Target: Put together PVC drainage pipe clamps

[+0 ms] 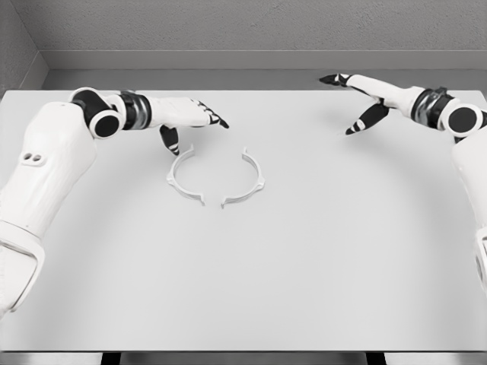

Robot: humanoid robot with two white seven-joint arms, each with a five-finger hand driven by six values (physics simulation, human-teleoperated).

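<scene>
Two white half-ring clamp pieces lie on the white table (304,258), facing each other with gaps between their ends. The left half (181,179) curves open to the right; the right half (252,182) curves open to the left. My left hand (196,122) hovers just above and behind the left half, fingers spread, thumb pointing down toward it, holding nothing. My right hand (358,103) is far off at the back right, fingers stretched out, well away from both pieces.
The table's back edge meets a grey wall strip (243,61). The front edge runs along the bottom of the view.
</scene>
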